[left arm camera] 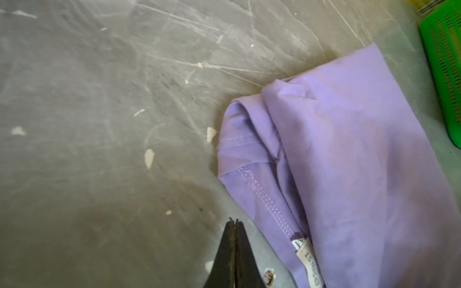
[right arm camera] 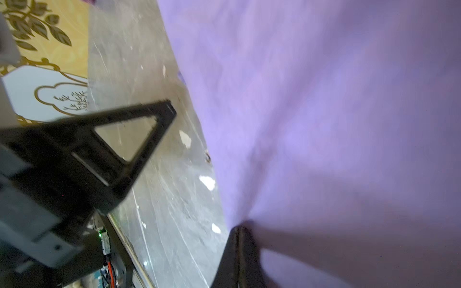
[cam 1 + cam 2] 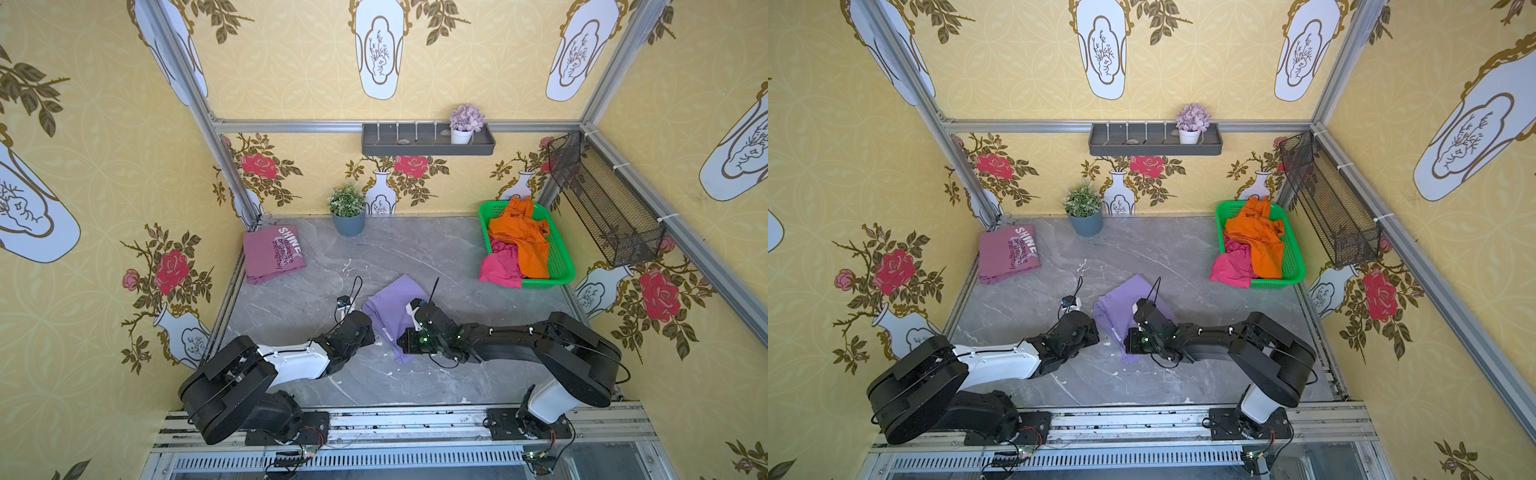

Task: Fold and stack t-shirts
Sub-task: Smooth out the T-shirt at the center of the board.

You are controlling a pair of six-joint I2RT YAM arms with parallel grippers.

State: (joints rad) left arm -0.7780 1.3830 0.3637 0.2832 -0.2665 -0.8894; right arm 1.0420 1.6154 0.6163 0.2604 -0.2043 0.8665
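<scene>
Right wrist: right pincer (image 2: 240, 229) pinches lavender t-shirt (image 2: 324, 112)

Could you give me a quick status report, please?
Left gripper shut, empty, beside lavender shirt. Right gripper shut on it. Mauve shirt folded, far corner. No obstruction seen.

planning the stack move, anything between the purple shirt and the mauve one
Bare table between purple shirt and mauve shirt; only the left arm sits close beside the purple one, on that side.
</scene>
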